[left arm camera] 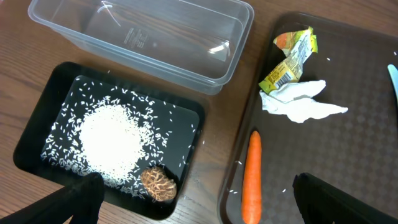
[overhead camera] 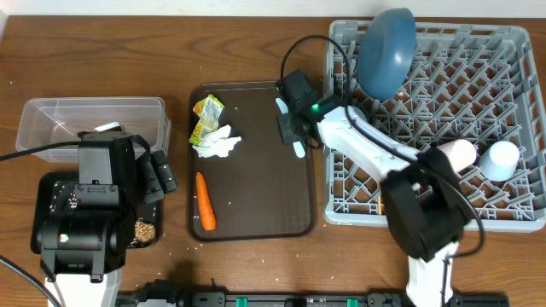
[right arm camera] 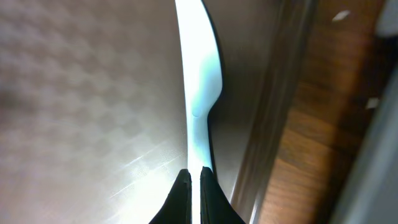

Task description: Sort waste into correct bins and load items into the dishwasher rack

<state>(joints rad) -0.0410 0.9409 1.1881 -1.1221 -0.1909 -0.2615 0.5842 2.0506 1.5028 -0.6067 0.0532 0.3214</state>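
Right gripper (right arm camera: 191, 186): shut just above the light blue utensil's narrow handle end, not holding it. The broad end points to the top of the wrist frame.

Overhead: the utensil is at the right edge of the brown serving tray (overhead camera: 256, 213). Its long axis runs up-down in frame, roughly parallel to the tray's right rim. Its shadow hugs it closely, so I take it to be resting.

Key relation: the dishwasher rack (overhead camera: 512, 38) lies frame-right of this gripper, just past the tray rim and a strip of desk (overhead camera: 85, 51). The right arm is nearer. Judgement: the move needs a lift over the rim and the rack wall.

Room in rack: the dark blue plate (overhead camera: 388, 51) stands at upper left. The pink cup (overhead camera: 456, 153) and light blue cup (overhead camera: 502, 159) sit at middle right. Upper-right cells are free.

Surface: the tray is textured. Judgement: the thin handle could pivot once pinched.

Left gripper (left arm camera: 196, 186): released, fingers wide, hovering high over the black tray (left arm camera: 37, 118).
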